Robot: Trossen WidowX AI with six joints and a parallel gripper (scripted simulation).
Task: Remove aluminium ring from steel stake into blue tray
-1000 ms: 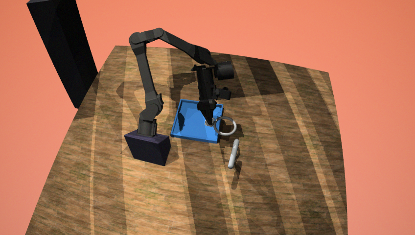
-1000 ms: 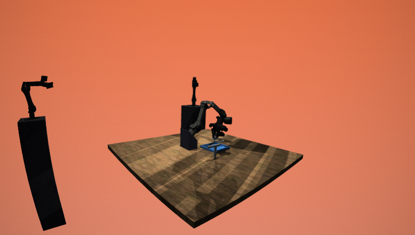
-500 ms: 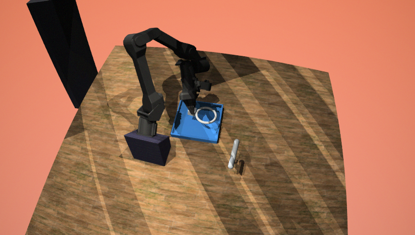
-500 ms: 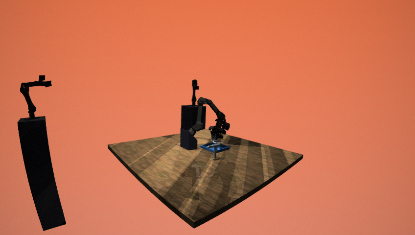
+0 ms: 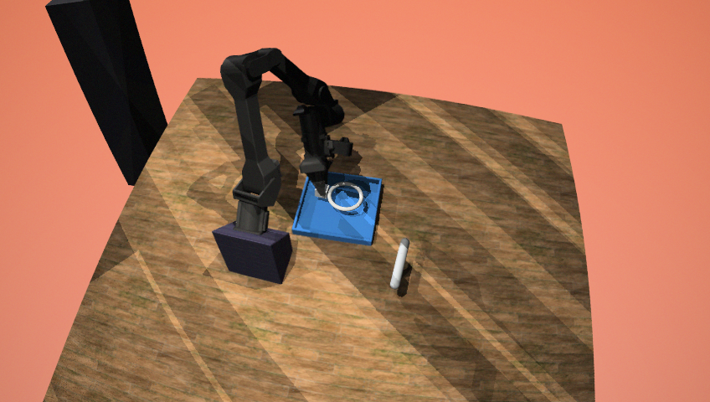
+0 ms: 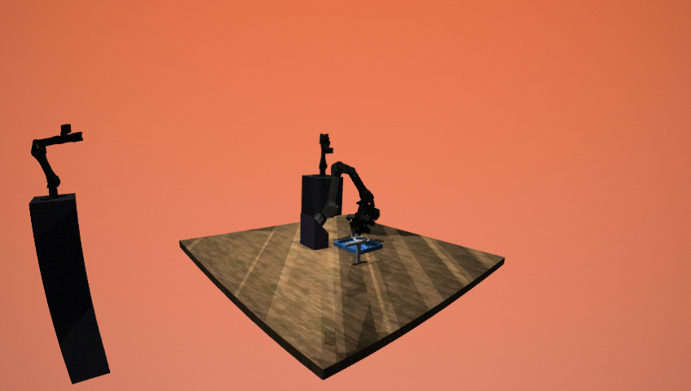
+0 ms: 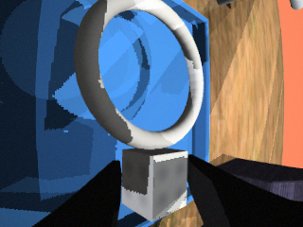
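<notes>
from the top, the arm (image 5: 254, 134) (image 6: 356, 179) arches high from its base and bends down over the blue tray (image 5: 332, 239) (image 6: 358, 250) (image 7: 204, 96), its pincer (image 5: 322, 193) (image 6: 356, 236) (image 7: 153, 165) clamped on the ring's tab (image 5: 321, 192) (image 7: 155, 182). the exterior shows the wrist low behind the stake (image 6: 358, 254) (image 5: 399, 264). at the wrist, the ring (image 7: 90, 71) (image 5: 345, 209) overlaps the tray.

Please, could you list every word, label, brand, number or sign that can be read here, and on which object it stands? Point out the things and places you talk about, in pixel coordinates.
None can be read: no lettering shows on the ring (image 5: 329, 203) (image 7: 87, 71), its tab (image 5: 321, 191) (image 7: 169, 177), the tray (image 5: 331, 238) (image 6: 358, 250) (image 7: 206, 95) or the stake (image 5: 398, 264) (image 6: 358, 254). The arm is too dark to tell.
</notes>
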